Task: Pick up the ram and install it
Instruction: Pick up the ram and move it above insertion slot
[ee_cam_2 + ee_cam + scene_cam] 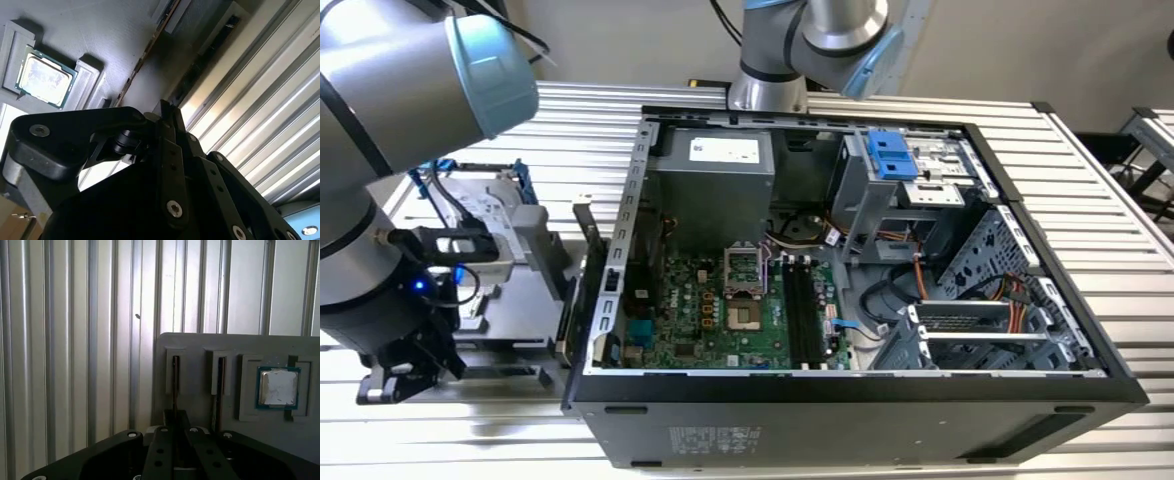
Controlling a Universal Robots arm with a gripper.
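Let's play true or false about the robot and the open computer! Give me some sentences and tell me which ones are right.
1. The computer case lies open on a ribbed metal table. True.
2. A processor chip sits in the gray holder. True.
3. The ram stick nearest the gripper lies flat on the table. False: it stands on edge in a slot of the gray holder.
4. The gripper is inside the computer case. False: it is outside the case, at the gray holder.
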